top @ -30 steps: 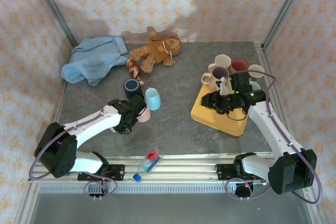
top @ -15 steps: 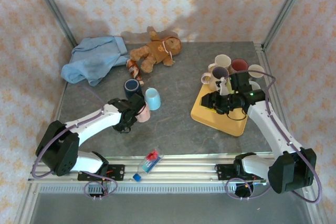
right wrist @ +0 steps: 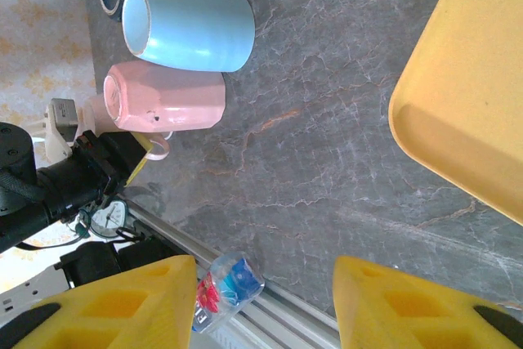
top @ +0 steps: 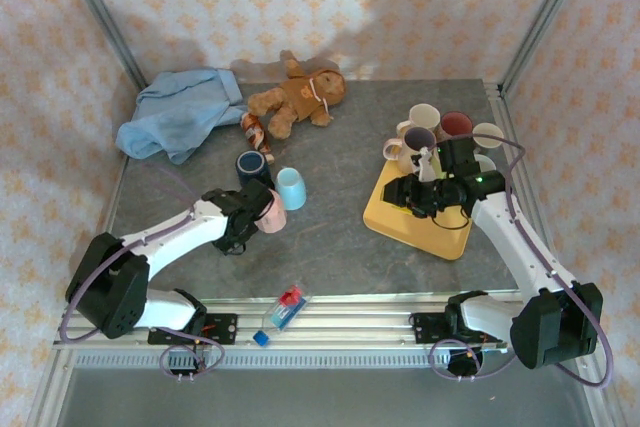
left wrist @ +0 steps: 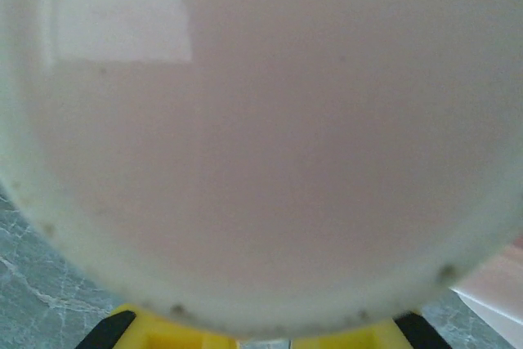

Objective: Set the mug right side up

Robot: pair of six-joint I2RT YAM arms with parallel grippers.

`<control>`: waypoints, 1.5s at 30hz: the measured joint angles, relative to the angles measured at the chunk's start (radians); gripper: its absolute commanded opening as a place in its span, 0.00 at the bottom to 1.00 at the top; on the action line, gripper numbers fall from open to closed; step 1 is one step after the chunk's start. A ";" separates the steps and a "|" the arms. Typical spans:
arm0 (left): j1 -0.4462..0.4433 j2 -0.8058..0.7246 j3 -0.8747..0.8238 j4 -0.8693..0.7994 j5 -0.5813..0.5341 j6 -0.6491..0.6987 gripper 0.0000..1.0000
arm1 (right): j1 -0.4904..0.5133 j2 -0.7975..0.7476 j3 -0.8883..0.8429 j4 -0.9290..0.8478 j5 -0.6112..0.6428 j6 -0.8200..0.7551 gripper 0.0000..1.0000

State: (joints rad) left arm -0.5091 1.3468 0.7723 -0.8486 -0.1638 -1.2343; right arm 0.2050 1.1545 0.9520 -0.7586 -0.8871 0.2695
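A pink mug (top: 273, 215) (right wrist: 167, 102) stands upside down on the grey table, and the surface of another, pale mug (left wrist: 261, 136) sits right up against the lens in the left wrist view. My left gripper (top: 257, 217) is at the pale mug's near side. Its yellow fingers (left wrist: 163, 334) stand close together under the mug, by the handle (right wrist: 157, 149), shut on it. My right gripper (right wrist: 265, 308) (top: 424, 193) hangs open over the yellow tray's (top: 415, 222) left edge, with nothing between its fingers.
A light blue mug (top: 291, 187) (right wrist: 189, 26) stands just beyond the pink one, with a dark blue mug (top: 250, 165) behind it. Several mugs (top: 440, 127) stand at the tray's far end. A teddy bear (top: 297, 97), blue cloth (top: 180, 112) and a plastic packet (top: 285, 308) also lie about.
My left gripper's jaws have narrowed onto the pale mug beside the pink one, which has barely shifted. The right arm has not moved.
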 measured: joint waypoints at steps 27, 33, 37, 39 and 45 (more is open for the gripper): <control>0.093 -0.140 0.325 -0.182 0.004 0.232 0.00 | 0.028 0.017 0.035 0.114 -0.040 0.171 0.46; 0.098 -0.141 0.515 -0.195 0.012 0.294 0.00 | 0.047 0.018 0.077 0.208 -0.073 0.284 0.47; 0.099 -0.141 0.624 -0.172 0.050 0.320 0.00 | 0.057 0.025 0.137 0.259 -0.083 0.352 0.48; 0.099 -0.140 0.656 -0.141 0.087 0.323 0.00 | 0.063 0.036 0.167 0.308 -0.084 0.397 0.48; 0.099 -0.100 0.711 -0.039 0.222 0.320 0.00 | 0.107 0.076 0.181 0.492 -0.080 0.586 0.49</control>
State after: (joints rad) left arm -0.4103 1.2472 1.4837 -0.8875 0.0578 -0.9146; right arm 0.3119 1.2304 1.1328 -0.2668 -0.9672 0.8558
